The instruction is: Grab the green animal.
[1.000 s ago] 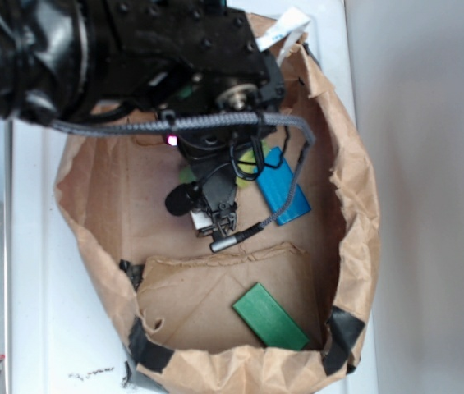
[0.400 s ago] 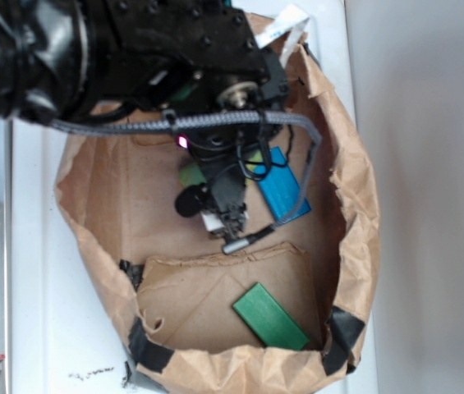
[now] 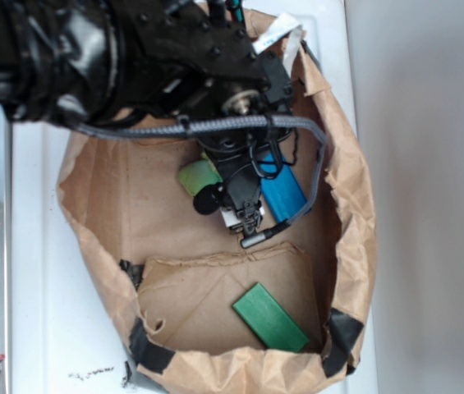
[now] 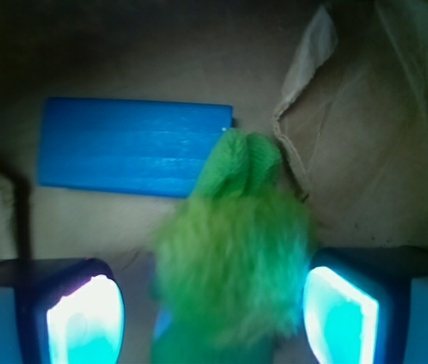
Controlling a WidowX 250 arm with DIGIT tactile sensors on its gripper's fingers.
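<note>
One green animal (image 4: 232, 258) is sitting between the apart pads of the pincer (image 4: 212, 311), touching one blue block (image 4: 134, 146); one dark green block (image 3: 269, 317) is lying well apart.

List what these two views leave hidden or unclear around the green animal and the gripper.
- Green animal: the wrist view's bottom edge cuts off its lower body; in the exterior view the arm covers all but a patch.
- Gripper: whether its pads touch the fur cannot be told; the wrist view is blurred there.
- Blue block: the arm and cable partly hide it in the exterior view.
- Animal's white spot: not visible in either view.
</note>
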